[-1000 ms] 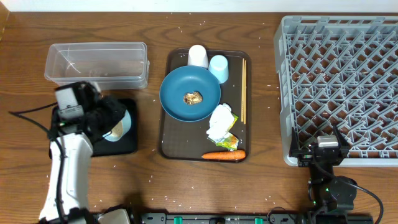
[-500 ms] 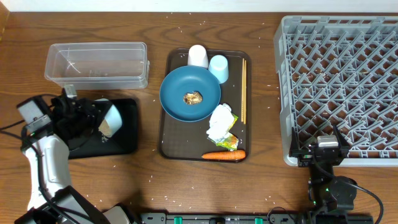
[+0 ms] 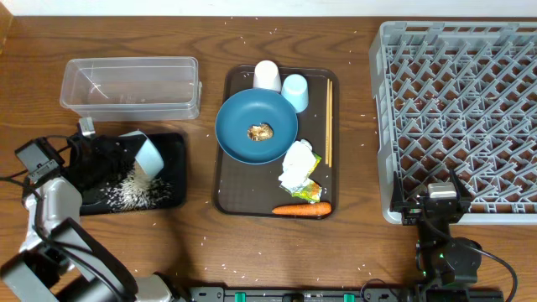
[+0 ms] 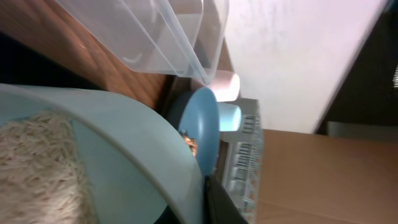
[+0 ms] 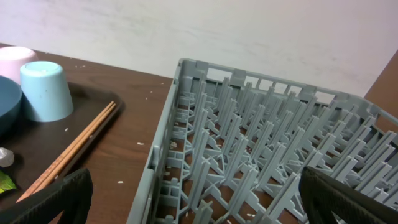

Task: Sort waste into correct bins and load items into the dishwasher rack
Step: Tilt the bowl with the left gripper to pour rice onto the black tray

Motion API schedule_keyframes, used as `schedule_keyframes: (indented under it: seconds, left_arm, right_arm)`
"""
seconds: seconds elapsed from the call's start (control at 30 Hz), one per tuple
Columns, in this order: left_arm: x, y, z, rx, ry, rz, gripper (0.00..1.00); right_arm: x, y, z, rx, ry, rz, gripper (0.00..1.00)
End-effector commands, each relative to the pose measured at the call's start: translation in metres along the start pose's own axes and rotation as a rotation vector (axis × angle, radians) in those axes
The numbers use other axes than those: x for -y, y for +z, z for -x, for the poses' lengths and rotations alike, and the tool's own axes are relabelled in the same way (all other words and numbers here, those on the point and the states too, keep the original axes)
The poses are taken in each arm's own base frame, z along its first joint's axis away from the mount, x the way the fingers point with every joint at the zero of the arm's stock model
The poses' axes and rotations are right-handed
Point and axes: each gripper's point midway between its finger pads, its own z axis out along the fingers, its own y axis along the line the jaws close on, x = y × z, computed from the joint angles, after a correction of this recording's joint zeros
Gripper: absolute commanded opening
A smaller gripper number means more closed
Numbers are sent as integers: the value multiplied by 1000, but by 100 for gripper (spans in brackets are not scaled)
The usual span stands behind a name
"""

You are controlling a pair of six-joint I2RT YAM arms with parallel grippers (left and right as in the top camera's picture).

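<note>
Wooden table [image 3: 201, 243] lay bare beside the black tray [image 3: 177, 168]. Left gripper [image 3: 116, 156], clamped on the tilted small light-blue bowl [image 3: 149, 156], hung above white rice grains [image 3: 130, 193]. Right gripper [image 3: 435, 195] gaped wide, the dishwasher rack [image 3: 457, 109] edge just ahead.

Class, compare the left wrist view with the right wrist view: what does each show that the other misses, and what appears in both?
Only the left wrist view shows the light-blue bowl with rice inside and the clear tub. Only the right wrist view shows the chopsticks. Both show the pale-blue cup, the white cup and the grey rack.
</note>
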Motion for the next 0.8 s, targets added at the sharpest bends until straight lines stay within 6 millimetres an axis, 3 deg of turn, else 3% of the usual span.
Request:
schedule_keyframes:
  seconds: [0.0,0.17,0.37,0.43,0.77]
  left_arm:
    - [10,-6,-4,-32,-20,-133,6]
    - [19,-20,-1,-35,-58,-255,6]
    - [19,-34,6,2,-76,-284,6]
    - [18,-34,4,-11,-174,-283,6]
    - [18,-35,5,-30,-329,-283,6]
  right_arm:
    - [4,0,-1,-2,5,-17,99]
    - [4,0,-1,-2,5,-17,99]
    - [4,0,-1,-2,5,-17,99]
    - [4,0,-1,-2,5,-17,99]
    - [4,0,-1,-2,5,-17,99]
